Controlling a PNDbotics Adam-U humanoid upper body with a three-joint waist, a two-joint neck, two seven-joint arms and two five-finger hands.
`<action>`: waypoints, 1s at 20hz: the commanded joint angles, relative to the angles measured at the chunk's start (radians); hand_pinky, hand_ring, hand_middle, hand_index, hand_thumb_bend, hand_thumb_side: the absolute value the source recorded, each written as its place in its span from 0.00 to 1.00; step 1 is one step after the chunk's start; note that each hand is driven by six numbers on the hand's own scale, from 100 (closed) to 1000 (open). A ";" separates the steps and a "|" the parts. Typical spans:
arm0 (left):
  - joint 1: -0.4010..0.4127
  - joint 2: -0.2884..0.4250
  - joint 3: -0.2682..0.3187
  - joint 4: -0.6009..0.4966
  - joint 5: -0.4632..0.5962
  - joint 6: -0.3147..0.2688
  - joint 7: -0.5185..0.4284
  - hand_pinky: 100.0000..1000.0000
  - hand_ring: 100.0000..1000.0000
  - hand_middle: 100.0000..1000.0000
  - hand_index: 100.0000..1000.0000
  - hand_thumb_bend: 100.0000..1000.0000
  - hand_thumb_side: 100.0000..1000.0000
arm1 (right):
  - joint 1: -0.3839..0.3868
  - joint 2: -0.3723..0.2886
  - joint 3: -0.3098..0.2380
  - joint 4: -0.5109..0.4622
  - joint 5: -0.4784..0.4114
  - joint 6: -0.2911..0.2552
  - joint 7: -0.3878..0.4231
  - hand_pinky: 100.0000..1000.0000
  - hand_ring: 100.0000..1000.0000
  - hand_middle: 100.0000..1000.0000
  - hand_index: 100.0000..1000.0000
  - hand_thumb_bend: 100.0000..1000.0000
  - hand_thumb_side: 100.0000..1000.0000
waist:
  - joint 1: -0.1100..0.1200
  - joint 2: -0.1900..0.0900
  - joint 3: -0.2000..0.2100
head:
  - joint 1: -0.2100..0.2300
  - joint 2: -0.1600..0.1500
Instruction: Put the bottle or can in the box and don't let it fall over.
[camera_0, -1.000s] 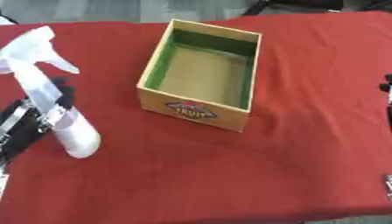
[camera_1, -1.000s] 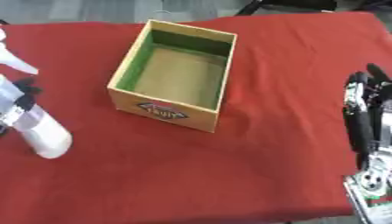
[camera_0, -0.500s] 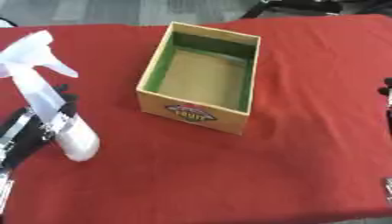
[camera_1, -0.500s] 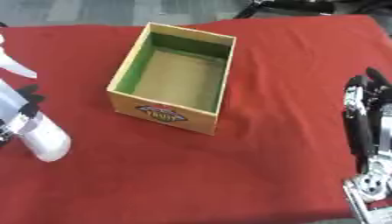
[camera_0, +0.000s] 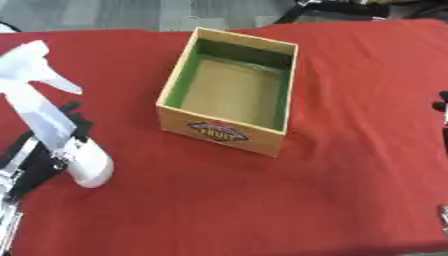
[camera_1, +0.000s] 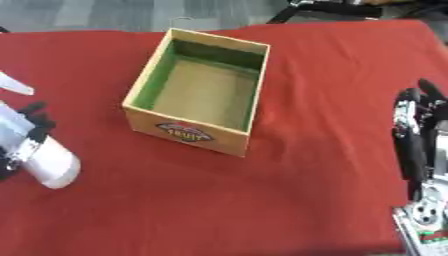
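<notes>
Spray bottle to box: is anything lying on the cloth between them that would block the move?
Nothing visible does. The spray bottle, tilted in the left hand, sits left of the box, with only bare red tablecloth between them. The box is open-topped and looks empty. The right hand rests far off.

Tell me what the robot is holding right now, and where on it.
The left hand holds the white plastic spray bottle, tilted, its fingers curled round the lower body below the trigger. The right hand rests open, holding nothing.
</notes>
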 joint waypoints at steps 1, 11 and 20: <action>-0.003 0.008 -0.008 0.017 0.008 -0.007 0.008 0.84 1.00 0.94 0.52 0.00 0.57 | -0.005 -0.010 -0.002 -0.022 -0.005 0.001 -0.001 0.88 0.70 0.67 0.88 0.00 0.78 | -0.004 -0.007 -0.002 | 0.004 -0.011; -0.007 0.006 -0.013 0.046 0.035 0.030 0.039 0.78 1.00 0.84 0.43 0.00 0.52 | -0.006 -0.011 -0.003 -0.022 -0.008 0.000 -0.002 0.88 0.70 0.67 0.88 0.00 0.78 | -0.004 -0.009 -0.004 | 0.005 -0.013; -0.013 0.006 -0.015 0.050 0.031 0.063 0.046 0.73 1.00 0.71 0.30 0.00 0.52 | -0.007 -0.010 -0.003 -0.022 -0.008 0.003 -0.001 0.88 0.70 0.66 0.87 0.00 0.78 | -0.003 -0.008 -0.006 | 0.005 -0.014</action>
